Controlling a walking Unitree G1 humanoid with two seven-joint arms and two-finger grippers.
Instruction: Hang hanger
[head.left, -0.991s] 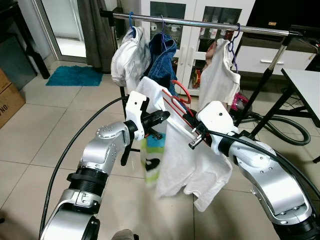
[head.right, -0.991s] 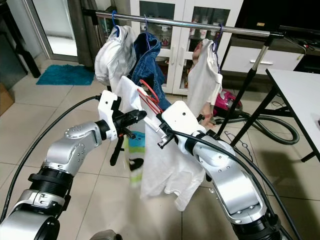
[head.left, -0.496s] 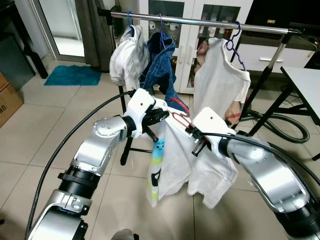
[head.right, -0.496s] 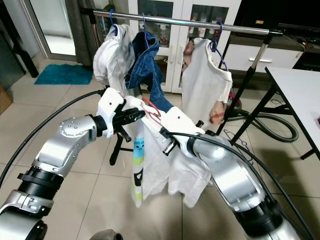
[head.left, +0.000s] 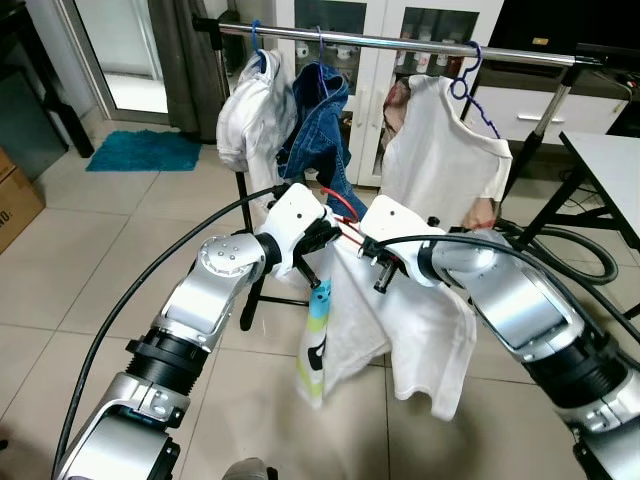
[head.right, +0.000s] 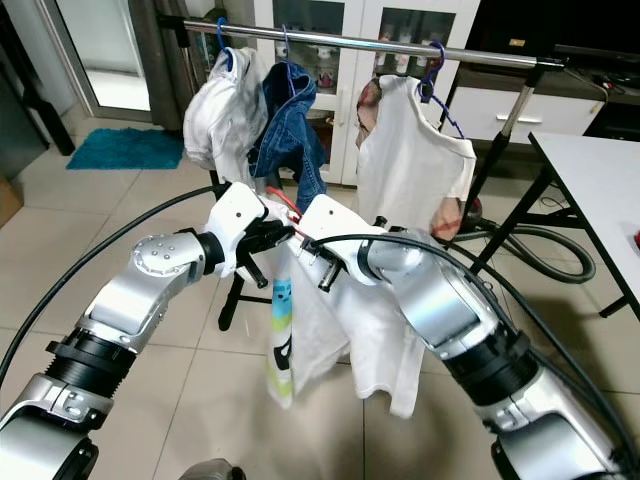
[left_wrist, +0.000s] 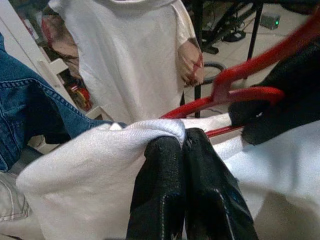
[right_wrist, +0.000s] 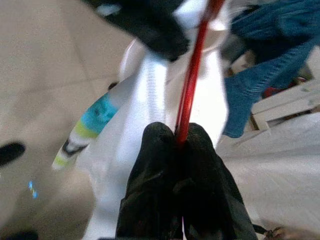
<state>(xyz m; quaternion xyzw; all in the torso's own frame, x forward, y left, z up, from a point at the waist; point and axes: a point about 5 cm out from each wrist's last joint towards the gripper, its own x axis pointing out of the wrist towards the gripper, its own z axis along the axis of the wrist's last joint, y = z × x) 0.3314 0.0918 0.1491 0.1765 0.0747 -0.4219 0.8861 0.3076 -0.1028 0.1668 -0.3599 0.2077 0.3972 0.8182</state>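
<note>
A red hanger (head.left: 340, 212) carries a white T-shirt (head.left: 420, 320) with a blue and green print (head.left: 316, 330), held in mid air below the metal clothes rail (head.left: 400, 42). My left gripper (head.left: 322, 232) is shut on the shirt's white collar (left_wrist: 125, 145) right beside the hanger wire. My right gripper (head.left: 366, 246) is shut on the red hanger (right_wrist: 192, 75), its fingers (right_wrist: 165, 165) pinching the wire. The two grippers sit close together, in front of the hanging blue jeans (head.left: 318, 125).
On the rail hang a white garment (head.left: 255, 110), the jeans and a white shirt (head.left: 440, 150) on purple hangers. A vacuum hose (head.left: 560, 260) lies on the floor at right, a white table (head.left: 610, 165) stands far right, and a teal mat (head.left: 145, 150) lies at left.
My right gripper has moved down and toward the rail with the hanger and shirt, closing in on the left one. The shirt now hangs straighter below them.
</note>
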